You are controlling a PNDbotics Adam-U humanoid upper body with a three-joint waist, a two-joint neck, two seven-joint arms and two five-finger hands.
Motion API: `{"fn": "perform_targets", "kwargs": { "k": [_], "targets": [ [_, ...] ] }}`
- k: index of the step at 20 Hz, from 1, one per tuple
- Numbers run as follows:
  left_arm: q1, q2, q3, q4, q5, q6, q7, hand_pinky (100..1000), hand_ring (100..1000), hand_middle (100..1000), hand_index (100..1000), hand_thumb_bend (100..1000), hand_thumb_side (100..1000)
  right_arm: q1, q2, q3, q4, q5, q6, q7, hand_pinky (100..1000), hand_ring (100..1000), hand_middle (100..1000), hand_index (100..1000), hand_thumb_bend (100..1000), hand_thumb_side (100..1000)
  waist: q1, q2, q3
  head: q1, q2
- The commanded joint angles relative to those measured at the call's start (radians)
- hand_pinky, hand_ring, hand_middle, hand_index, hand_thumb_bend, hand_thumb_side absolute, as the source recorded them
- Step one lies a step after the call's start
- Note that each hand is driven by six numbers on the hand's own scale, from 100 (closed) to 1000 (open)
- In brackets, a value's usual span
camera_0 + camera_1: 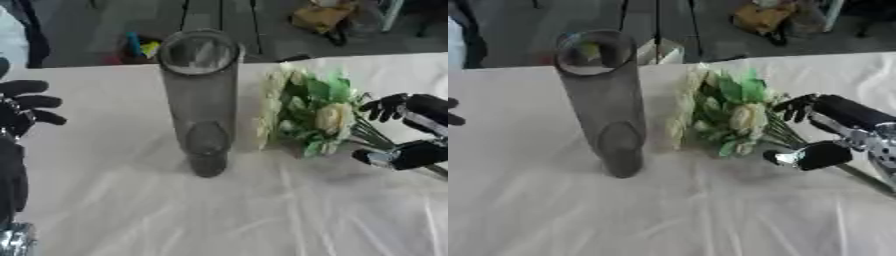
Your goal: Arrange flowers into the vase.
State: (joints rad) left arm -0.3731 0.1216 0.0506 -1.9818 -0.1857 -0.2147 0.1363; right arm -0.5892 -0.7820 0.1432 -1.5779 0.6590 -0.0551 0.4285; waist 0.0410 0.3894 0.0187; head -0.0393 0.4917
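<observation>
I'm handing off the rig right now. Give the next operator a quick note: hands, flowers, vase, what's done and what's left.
Right hand: fingers still open round the stems of the flower bunch, blooms pointing toward the vase.
Left hand: open, idle at the left edge, holding nothing.
Vase: upright on the white table, left of the flowers, nothing visible in it.
Done: right hand at the bunch.
Left: grasp it, lift it, turn stems down, lower into the vase mouth.

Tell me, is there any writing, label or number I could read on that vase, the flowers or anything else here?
None can be read.
Vase: plain grey, no label.
Flowers: no tag or wrap print.
Tablecloth: plain white.
Yellow object on the floor behind: too blurred to tell.
</observation>
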Motion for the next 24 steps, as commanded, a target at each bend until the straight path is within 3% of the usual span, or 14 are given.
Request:
{"fn": "perform_targets", "kwargs": {
  "k": [1, 7, 8, 9, 24],
  "targets": [
    [-0.011, 0.003, -0.012, -0.018, 0.001, -0.001, -0.006, 508, 620, 652, 931, 100, 1000, -0.015, -0.016, -0.005, 0.010, 0.007, -0.001, -0.007, 723, 711, 691, 895, 450, 628, 0.009, -0.002, 0.000, -0.004, -0.011],
    [-0.010, 0.001, -0.013, -0.018, 0.000, 0.000, -0.008, 507, 621, 653, 931, 100, 1000, -0.019, -0.010, -0.005, 0.049, 0.024, 0.006, -0.041, 707, 692, 658, 875, 408, 603, 0.011, 0.001, 0.001, -0.007, -0.014],
    [-0.010, 0.001, -0.013, -0.018, -0.001, -0.001, -0.007, 507, 621, 653, 931, 100, 1000, -0.019, -0.009, -0.005, 0.056, 0.028, 0.006, -0.047, 704, 688, 654, 872, 394, 549, 0.011, 0.001, 0.001, -0.007, -0.014],
    [-0.011, 0.001, -0.013, -0.018, -0.001, -0.001, -0.007, 507, 621, 653, 931, 100, 1000, -0.018, -0.008, -0.005, 0.062, 0.031, 0.006, -0.052, 703, 686, 652, 870, 404, 593, 0.012, 0.002, 0.002, -0.008, -0.014],
    [-0.010, -0.002, -0.015, -0.018, -0.001, 0.000, -0.011, 506, 623, 654, 932, 100, 1000, -0.021, 0.000, 0.002, 0.109, 0.045, -0.012, -0.081, 669, 643, 597, 832, 357, 539, 0.015, 0.010, 0.004, -0.014, -0.017]
  ]
}}
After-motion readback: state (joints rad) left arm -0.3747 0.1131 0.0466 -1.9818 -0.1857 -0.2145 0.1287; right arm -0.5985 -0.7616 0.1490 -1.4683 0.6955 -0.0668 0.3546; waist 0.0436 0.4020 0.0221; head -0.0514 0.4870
